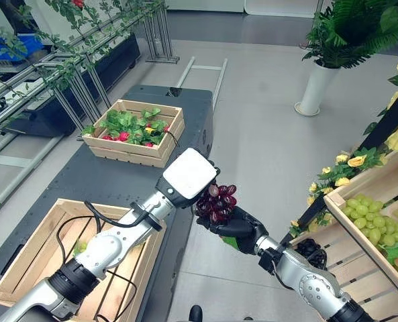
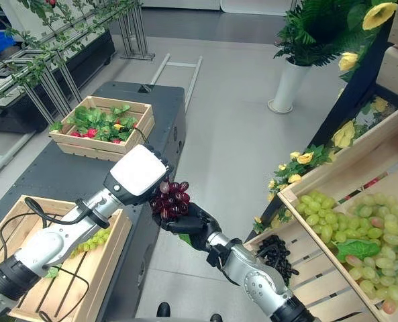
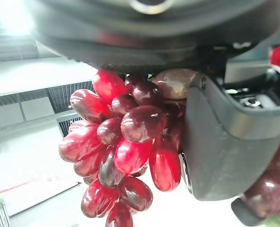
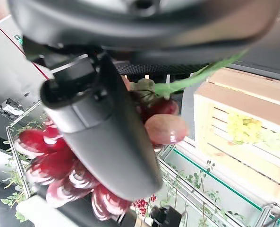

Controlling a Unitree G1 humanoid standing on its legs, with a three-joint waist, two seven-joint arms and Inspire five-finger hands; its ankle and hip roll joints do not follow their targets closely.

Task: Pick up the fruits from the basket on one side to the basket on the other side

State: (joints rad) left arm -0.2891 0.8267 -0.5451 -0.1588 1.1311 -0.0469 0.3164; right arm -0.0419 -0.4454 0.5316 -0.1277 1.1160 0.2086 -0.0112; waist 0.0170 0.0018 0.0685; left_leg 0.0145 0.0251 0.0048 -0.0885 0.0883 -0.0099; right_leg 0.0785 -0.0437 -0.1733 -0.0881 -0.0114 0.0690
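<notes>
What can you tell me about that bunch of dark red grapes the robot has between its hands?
The bunch of red grapes is a tight cluster of glossy, oval, deep red berries with a green stem and leaf. It is held in the air over the floor gap between the dark table and the fruit shelves. The right hand cups it from below, fingers still mostly open; the left hand meets it from above.

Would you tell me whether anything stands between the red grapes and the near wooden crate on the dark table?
The robot's left arm does. The red grapes hang between the left hand and right hand, beside the near wooden crate, whose open top holds a few green grapes.
</notes>
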